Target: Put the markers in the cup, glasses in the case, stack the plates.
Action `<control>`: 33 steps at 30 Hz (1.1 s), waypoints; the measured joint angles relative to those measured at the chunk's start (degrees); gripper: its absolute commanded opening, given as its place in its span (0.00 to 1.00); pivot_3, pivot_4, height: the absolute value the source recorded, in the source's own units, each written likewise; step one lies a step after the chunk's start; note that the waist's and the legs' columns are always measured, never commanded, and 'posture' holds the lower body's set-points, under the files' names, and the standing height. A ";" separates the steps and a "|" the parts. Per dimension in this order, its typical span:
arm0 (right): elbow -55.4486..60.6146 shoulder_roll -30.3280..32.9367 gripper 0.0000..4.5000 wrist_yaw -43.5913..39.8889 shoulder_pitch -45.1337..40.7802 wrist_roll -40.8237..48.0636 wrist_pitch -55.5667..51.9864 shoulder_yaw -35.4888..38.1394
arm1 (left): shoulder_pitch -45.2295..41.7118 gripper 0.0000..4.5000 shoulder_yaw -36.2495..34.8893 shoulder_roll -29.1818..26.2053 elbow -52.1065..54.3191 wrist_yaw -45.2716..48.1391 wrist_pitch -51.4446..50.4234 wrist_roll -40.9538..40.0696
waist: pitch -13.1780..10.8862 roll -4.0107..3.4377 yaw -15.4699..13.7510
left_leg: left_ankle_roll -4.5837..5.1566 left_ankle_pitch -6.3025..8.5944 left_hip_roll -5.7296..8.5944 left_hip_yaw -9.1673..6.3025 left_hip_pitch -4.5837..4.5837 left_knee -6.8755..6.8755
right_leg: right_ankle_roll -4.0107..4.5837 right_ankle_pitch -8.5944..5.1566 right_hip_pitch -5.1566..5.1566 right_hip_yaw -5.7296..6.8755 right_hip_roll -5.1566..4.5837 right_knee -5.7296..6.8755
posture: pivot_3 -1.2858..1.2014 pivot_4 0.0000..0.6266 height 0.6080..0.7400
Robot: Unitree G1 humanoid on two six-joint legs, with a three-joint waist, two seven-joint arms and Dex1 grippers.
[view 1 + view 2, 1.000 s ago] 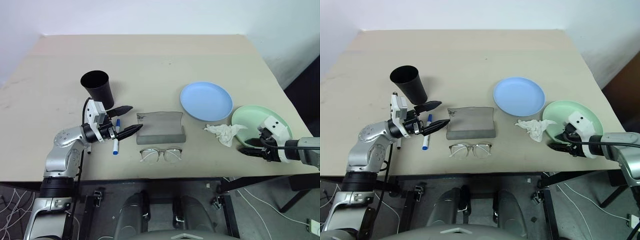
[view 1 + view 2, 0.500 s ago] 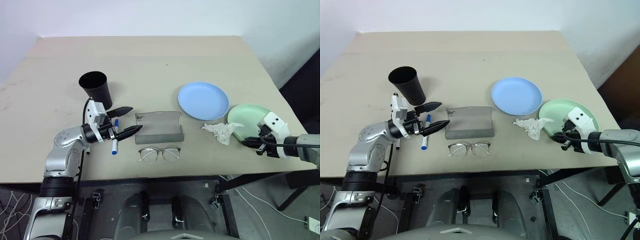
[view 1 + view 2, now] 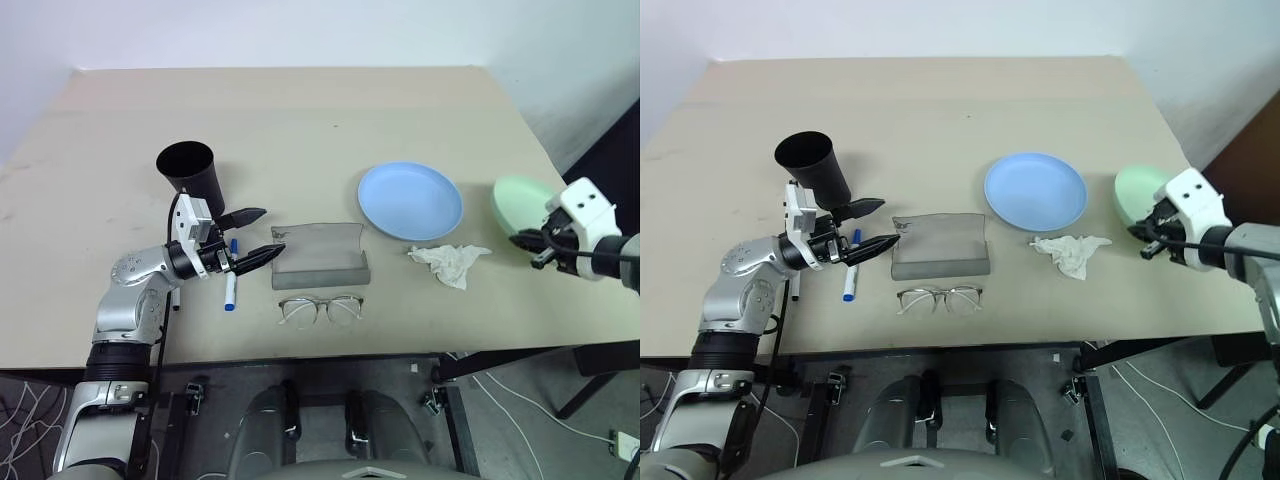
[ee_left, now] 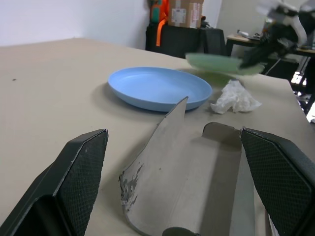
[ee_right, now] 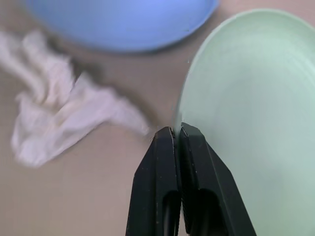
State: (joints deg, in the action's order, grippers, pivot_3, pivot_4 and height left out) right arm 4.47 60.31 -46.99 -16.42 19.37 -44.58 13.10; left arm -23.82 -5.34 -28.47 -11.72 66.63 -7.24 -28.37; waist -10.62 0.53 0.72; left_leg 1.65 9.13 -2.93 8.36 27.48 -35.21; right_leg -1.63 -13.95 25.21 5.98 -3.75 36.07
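My right gripper point(image 3: 532, 243) is shut on the near rim of the mint green plate point(image 3: 520, 198), which hangs tilted above the table's right edge; the wrist view shows its fingers point(image 5: 167, 147) pinching the rim of that plate point(image 5: 256, 123). The light blue plate point(image 3: 410, 200) lies flat to its left. My left gripper point(image 3: 268, 232) stands open at the left end of the open grey case point(image 3: 320, 255). The glasses point(image 3: 320, 308) lie in front of the case. The blue-capped marker point(image 3: 232, 282) lies under my left hand, the dark marker point(image 3: 793, 290) beside it. The black cup point(image 3: 190, 175) stands behind.
A crumpled white paper wad point(image 3: 448, 262) lies between the blue plate and the table's front right. The table point(image 3: 300, 120) edge runs close under my right hand, with dark floor beyond it.
My right gripper has shut on the green plate's rim and lifted it off the table, up and to the right. The paper wad stayed where it was. My left arm has not moved.
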 measured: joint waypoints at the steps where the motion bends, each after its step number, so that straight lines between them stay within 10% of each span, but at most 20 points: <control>1: -0.19 -0.02 0.01 0.25 -1.33 0.02 0.05 0.28 | -0.19 1.00 -0.01 0.03 -0.01 0.07 0.08 0.13 | 0.00 0.00 0.02 | 0.00 0.00 0.00 0.00 0.00 -0.02 | 0.00 0.00 0.01 0.00 0.00 0.03 | 0.52 0.24 0.81; 33: -15.73 -19.50 0.01 -5.20 -26.02 -13.79 12.93 -28.07 | 2.64 1.00 -0.53 -0.31 3.25 -3.04 -0.03 0.33 | 0.00 -0.04 0.15 | 0.00 -0.01 -0.03 0.08 -0.01 -0.20 | -0.01 0.03 0.06 0.02 -0.04 0.33 | 0.52 0.24 0.81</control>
State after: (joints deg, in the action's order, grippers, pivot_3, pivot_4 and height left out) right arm -11.26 40.81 -52.19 -42.45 5.58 -31.65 -14.97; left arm -21.18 -5.88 -28.78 -8.47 63.59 -7.27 -28.04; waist -10.62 0.48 0.87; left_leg 1.65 9.12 -2.96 8.44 27.46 -35.40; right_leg -1.64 -13.91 25.27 5.99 -3.79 36.40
